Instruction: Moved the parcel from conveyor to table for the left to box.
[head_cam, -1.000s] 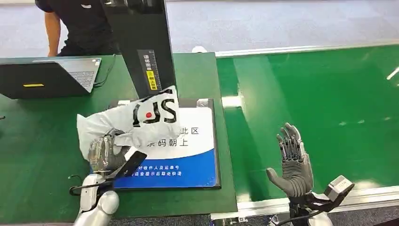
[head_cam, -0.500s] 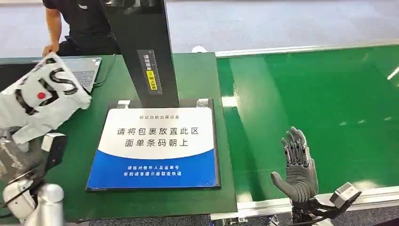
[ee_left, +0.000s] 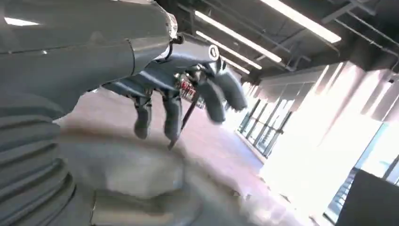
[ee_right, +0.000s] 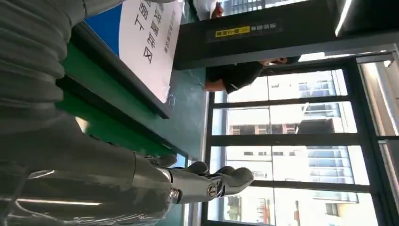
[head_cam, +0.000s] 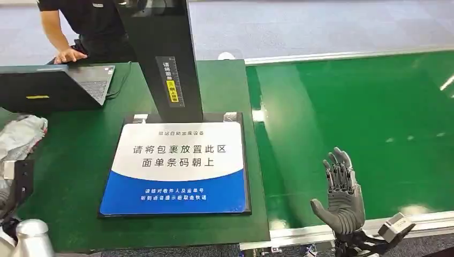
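The parcel (head_cam: 20,135), a crumpled grey-white bag, hangs at the far left edge of the head view, over the left part of the green table (head_cam: 69,160). My left arm (head_cam: 24,238) reaches up beneath it. In the left wrist view my left hand (ee_left: 183,103) has its fingers spread and curled down onto a blurred grey-white mass, the parcel (ee_left: 141,174). My right hand (head_cam: 341,195) stands upright and open over the near edge of the green conveyor (head_cam: 364,118), holding nothing; its fingers (ee_right: 211,181) also lie straight.
A blue-and-white placard (head_cam: 179,166) lies in the middle of the table before a black scanner post (head_cam: 160,53). A laptop (head_cam: 59,88) sits at the back left, where a person (head_cam: 80,27) leans in with a hand on the table edge.
My left arm has swung the parcel from over the placard further left, until it is partly out of the head view. The right hand has stayed open and barely moved.
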Controlling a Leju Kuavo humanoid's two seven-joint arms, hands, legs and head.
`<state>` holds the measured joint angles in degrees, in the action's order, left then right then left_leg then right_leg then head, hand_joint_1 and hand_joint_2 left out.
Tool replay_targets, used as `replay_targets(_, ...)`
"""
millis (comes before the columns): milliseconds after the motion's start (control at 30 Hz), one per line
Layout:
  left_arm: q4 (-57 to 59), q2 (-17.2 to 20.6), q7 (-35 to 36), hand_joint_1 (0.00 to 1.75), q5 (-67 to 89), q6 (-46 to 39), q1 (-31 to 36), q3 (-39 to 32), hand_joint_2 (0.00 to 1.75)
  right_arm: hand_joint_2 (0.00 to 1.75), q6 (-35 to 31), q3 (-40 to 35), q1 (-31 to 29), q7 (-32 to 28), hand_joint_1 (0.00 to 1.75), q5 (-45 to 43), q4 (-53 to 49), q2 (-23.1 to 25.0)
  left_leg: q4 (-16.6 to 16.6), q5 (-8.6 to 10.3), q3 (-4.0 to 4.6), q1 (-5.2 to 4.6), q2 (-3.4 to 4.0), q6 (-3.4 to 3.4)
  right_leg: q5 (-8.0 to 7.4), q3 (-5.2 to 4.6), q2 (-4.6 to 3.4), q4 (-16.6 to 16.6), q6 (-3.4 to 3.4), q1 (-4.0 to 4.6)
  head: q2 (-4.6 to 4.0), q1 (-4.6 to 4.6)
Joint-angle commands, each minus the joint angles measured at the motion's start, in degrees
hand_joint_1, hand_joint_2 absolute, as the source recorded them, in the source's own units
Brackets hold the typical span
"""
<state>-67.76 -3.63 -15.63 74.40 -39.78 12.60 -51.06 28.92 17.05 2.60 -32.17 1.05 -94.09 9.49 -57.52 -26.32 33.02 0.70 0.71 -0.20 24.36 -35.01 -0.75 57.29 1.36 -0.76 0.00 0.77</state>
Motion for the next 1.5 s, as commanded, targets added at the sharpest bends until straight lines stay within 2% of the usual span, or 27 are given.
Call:
replay_targets(33,8.80,1.06,3.70,0.00,-0.70,-0.22,1.92,4.12,1.75,1.75,-0.73,1.06,-1.75,0.43,0.00,0.03,1.63,1.05,0.16,0.07,-0.18,-0.08,-0.22,0.01,0.00,0.15,0.24,-0.05,-0.10,-0.06,0.00,0.02)
replay_targets(233,13.20,3.31,9.64,0.00,-1.39,1.86,0.77,11.76,1.75,1.75,-0.77,0.79,-1.77,0.24,0.00,-0.14,1.99,0.98,0.17,0.07,-0.20,-0.09,-0.20,0.01,0.01,0.17,0.21,-0.06,-0.08,-0.07,0.00,0.00)
replay_targets(367,11.39,2.68,7.79,0.00,-5.82,1.91,0.23,14.58,1.75,1.75,-0.66,0.82,-1.91,0.32,0.00,-0.10,2.06,1.07,0.11,0.04,-0.11,-0.06,-0.13,0.01,0.00,0.10,0.14,-0.03,-0.06,-0.04,0.00,0.00)
replay_targets(400,7.08,1.39,-1.38,0.00,-18.35,2.40,-0.64,16.61,1.75,1.75,-0.65,0.83,-1.87,0.40,0.00,-0.14,2.10,1.06,0.10,0.04,-0.08,-0.06,-0.11,0.01,0.00,0.07,0.12,-0.02,-0.05,-0.05,0.00,0.00)
replay_targets(433,4.61,0.86,-6.27,0.00,-24.44,3.77,-1.51,18.49,1.75,1.75,-0.59,0.76,-1.83,0.44,0.00,-0.20,2.18,0.99,0.08,0.03,-0.09,-0.04,-0.12,0.02,0.00,0.09,0.13,-0.02,-0.07,-0.03,0.00,0.00)
replay_targets(467,2.70,0.28,-6.11,0.00,-25.08,4.31,-2.14,19.85,1.75,1.75,-0.61,0.71,-1.81,0.41,0.00,-0.22,2.29,0.97,0.04,0.02,-0.04,-0.02,-0.12,0.02,0.01,0.06,0.13,-0.01,-0.05,-0.01,0.00,-0.02)
replay_targets(500,0.45,-0.41,-10.76,0.00,-32.87,9.07,-2.76,21.43,1.75,1.75,-0.47,0.58,-1.77,0.36,0.00,-0.28,2.41,0.90,0.04,0.01,-0.07,-0.03,-0.17,0.02,0.02,0.09,0.19,0.00,-0.06,-0.02,0.00,0.00)
replay_targets(633,-3.01,-2.17,-18.05,0.00,-50.31,27.43,-4.36,25.16,1.75,1.75,-0.22,0.08,-2.54,0.15,0.00,-0.23,3.80,0.60,0.01,0.02,0.00,-0.02,-0.12,0.02,0.00,0.02,0.13,-0.01,-0.03,-0.01,0.00,0.00)
replay_targets(800,-7.19,-3.52,-19.33,0.00,-59.25,38.78,-6.56,28.33,1.75,1.75,-0.28,-0.35,-3.62,-0.14,0.00,-0.01,5.08,0.15,0.06,0.00,-0.09,-0.05,-0.03,0.03,-0.02,0.08,0.03,-0.03,-0.05,-0.03,0.00,-0.02)
replay_targets(967,-8.37,-4.12,-19.49,0.00,-59.43,39.21,-6.79,29.07,1.75,1.75,-0.32,-0.36,-3.68,-0.11,0.00,0.03,5.11,0.07,0.03,0.00,-0.05,-0.03,-0.10,0.02,0.00,0.06,0.11,-0.01,-0.06,-0.01,0.00,0.00)
replay_targets(1033,-9.79,-3.74,-18.59,0.00,-68.96,51.83,-8.33,30.47,1.75,1.75,-0.10,-0.60,-4.09,0.02,0.00,0.11,5.72,-0.09,0.04,0.00,-0.06,-0.03,-0.05,0.01,-0.01,0.06,0.05,-0.02,-0.05,-0.01,0.00,0.00)
replay_targets(1100,-9.81,-4.40,-17.44,0.00,-70.37,55.68,-8.68,32.19,1.75,1.75,-0.19,-0.90,-4.55,0.10,0.00,0.22,6.28,-0.21,0.05,-0.02,-0.10,-0.03,0.02,0.01,-0.02,0.06,-0.01,-0.03,-0.06,-0.01,0.00,0.00)
replay_targets(1200,-6.84,-3.79,-15.97,0.00,-69.30,58.77,-8.67,36.98,1.75,1.75,-0.14,-1.77,-5.42,0.17,0.00,0.26,7.44,-0.40,0.08,0.01,-0.11,-0.06,-0.11,0.02,-0.01,0.10,0.11,-0.04,-0.05,-0.04,0.00,0.00)
replay_targets(1300,-0.87,-3.56,-16.89,0.00,-64.77,56.10,-8.34,41.64,1.75,1.75,0.00,-4.30,-6.49,0.52,0.00,0.65,9.87,-0.67,0.12,0.04,-0.15,-0.07,-0.07,0.02,-0.04,0.13,0.07,-0.07,-0.04,-0.06,0.00,-0.02)
replay_targets(1500,2.20,-3.50,-17.19,0.00,-66.63,55.53,-7.83,42.27,1.75,1.75,-0.06,-7.66,-7.65,0.50,0.00,1.52,12.30,-1.15,0.13,0.02,-0.17,-0.05,0.00,-0.01,-0.04,0.13,0.00,-0.08,-0.06,-0.04,0.00,0.00)
